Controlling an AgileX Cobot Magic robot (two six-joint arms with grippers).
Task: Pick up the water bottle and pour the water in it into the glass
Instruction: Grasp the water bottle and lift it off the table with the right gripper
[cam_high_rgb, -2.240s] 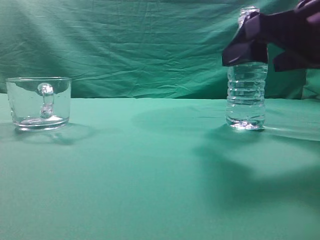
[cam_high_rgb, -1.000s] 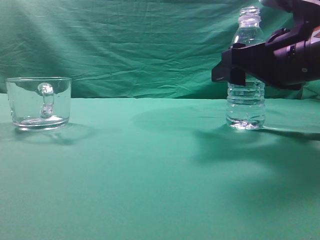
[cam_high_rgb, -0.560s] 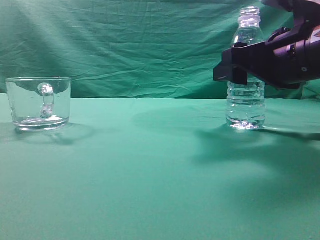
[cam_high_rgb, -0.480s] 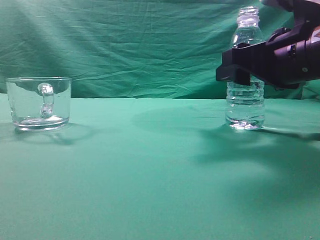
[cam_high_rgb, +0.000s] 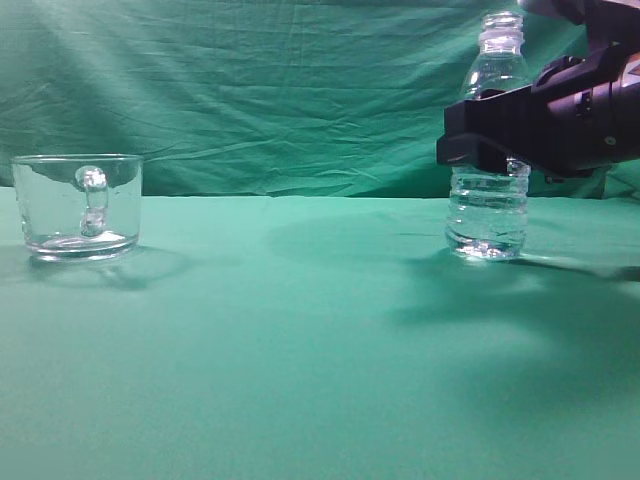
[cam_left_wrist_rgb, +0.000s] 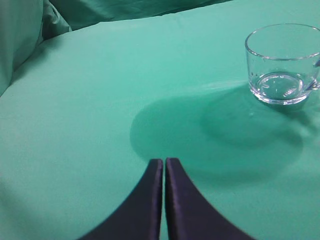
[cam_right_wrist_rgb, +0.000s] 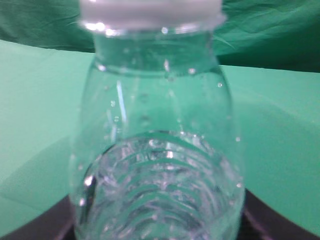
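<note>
The water bottle (cam_high_rgb: 488, 215) stands at the right of the green cloth, clear, ribbed low down, with an open threaded neck. Clear water (cam_high_rgb: 487, 235) fills its lower body. My right gripper (cam_high_rgb: 468, 142) is shut on the bottle's middle. In the right wrist view the bottle (cam_right_wrist_rgb: 155, 150) fills the frame between the dark fingers. The glass (cam_high_rgb: 80, 205) is a short clear mug with its handle facing the camera, far left, upright. It also shows in the left wrist view (cam_left_wrist_rgb: 282, 65). My left gripper (cam_left_wrist_rgb: 164, 162) is shut and empty, above the cloth, left of the glass.
A green cloth (cam_high_rgb: 300, 350) covers the table and a green backdrop (cam_high_rgb: 280, 90) hangs behind it. A wide stretch of cloth lies between glass and bottle. The right arm casts shadows at the right.
The right gripper came down from the bottle's neck to its middle and closed on it. The bottle has shifted slightly left. The glass has not moved.
</note>
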